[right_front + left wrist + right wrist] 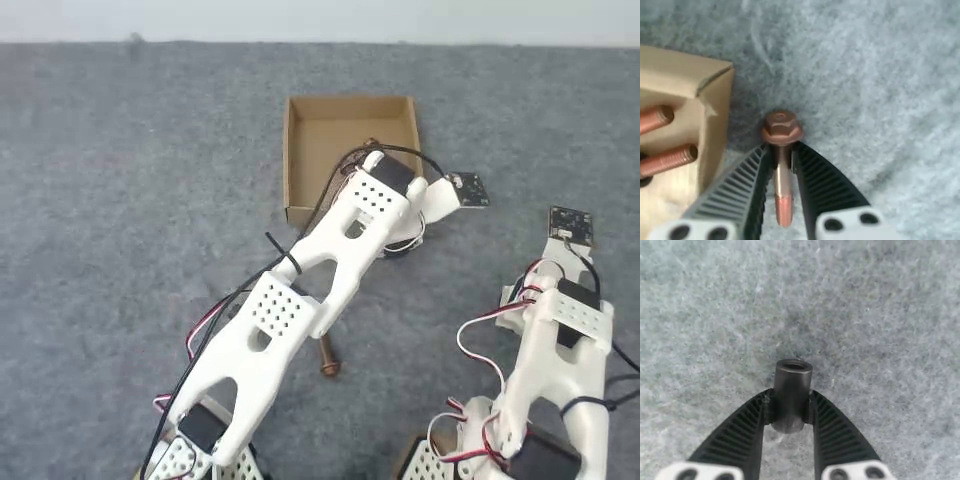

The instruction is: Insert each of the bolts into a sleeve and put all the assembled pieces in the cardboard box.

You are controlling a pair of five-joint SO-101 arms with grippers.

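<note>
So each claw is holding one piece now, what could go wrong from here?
The bolt sits in the left gripper with its threaded end pointing back toward the wrist, so meeting the sleeve in the right gripper may be awkward. The sleeve's opening is narrow; a small misalignment could jam or knock a part loose. The left gripper is also close to the cardboard box wall and might nudge it.

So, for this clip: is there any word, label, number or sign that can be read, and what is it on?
No text here can be read.
On the bolt: a faint raised mark on the head, too blurred to read.
On the cardboard box: plain, no print visible.
On the sleeve: no marking visible.
On the camera boards at the wrists: any print is too small to read.
</note>
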